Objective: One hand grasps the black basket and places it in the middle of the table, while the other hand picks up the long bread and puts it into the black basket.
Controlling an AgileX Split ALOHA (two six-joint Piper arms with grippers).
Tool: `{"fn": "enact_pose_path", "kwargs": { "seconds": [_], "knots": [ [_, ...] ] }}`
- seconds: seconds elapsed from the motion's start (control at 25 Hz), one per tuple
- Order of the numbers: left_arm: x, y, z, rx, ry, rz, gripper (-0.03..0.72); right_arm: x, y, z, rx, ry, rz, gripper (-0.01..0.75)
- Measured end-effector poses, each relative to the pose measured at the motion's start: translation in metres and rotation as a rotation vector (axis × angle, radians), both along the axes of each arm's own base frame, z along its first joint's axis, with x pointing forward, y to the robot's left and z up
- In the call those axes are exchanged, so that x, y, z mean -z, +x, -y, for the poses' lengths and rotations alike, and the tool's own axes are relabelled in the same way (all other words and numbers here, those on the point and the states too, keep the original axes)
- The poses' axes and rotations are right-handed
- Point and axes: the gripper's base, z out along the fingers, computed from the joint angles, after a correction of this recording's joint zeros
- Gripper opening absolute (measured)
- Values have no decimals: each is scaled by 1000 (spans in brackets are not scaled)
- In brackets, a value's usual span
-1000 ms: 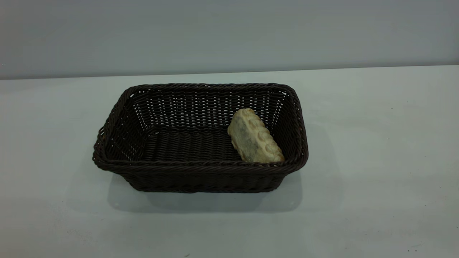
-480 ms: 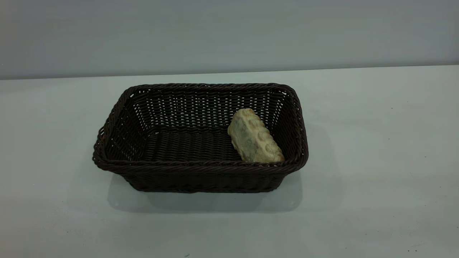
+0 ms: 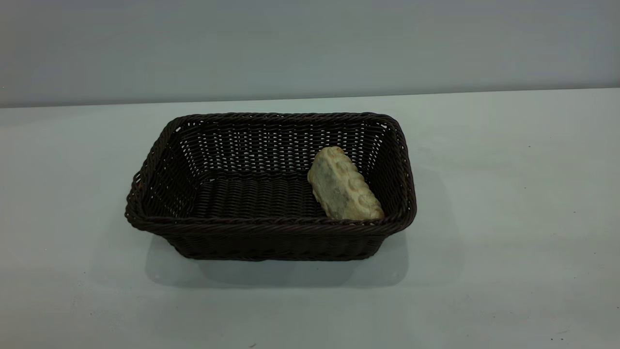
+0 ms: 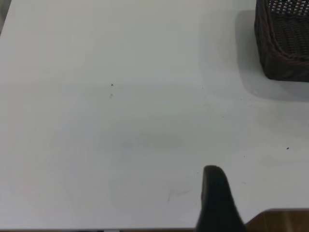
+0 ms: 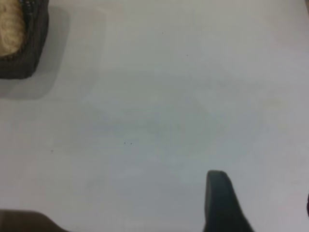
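The black basket point(image 3: 271, 226) stands in the middle of the white table point(image 3: 508, 194). The long bread point(image 3: 344, 186) lies inside it at its right end, tilted against the side wall, pale flecked underside showing. No arm shows in the exterior view. My left gripper point(image 4: 263, 193) hovers over bare table away from a corner of the basket point(image 4: 285, 48); one black finger point(image 4: 217, 203) shows with nothing beside it. My right gripper point(image 5: 263, 198) hovers over bare table on the other side, open and empty, with the basket point(image 5: 24, 63) and bread point(image 5: 9, 29) far off.
A grey wall runs behind the table's far edge point(image 3: 310, 99). A brown strip beyond the table's edge point(image 4: 285, 220) shows in the left wrist view. A few tiny dark specks dot the tabletop.
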Motion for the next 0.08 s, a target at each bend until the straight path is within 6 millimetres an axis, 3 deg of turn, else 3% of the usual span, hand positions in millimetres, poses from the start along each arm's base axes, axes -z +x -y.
{"fn": "enact_pose_path", "kwargs": {
  "seconds": [0.08],
  "knots": [
    [0, 0, 0, 0, 0, 0, 532, 0, 0, 0, 0, 0, 0, 401]
  ]
}}
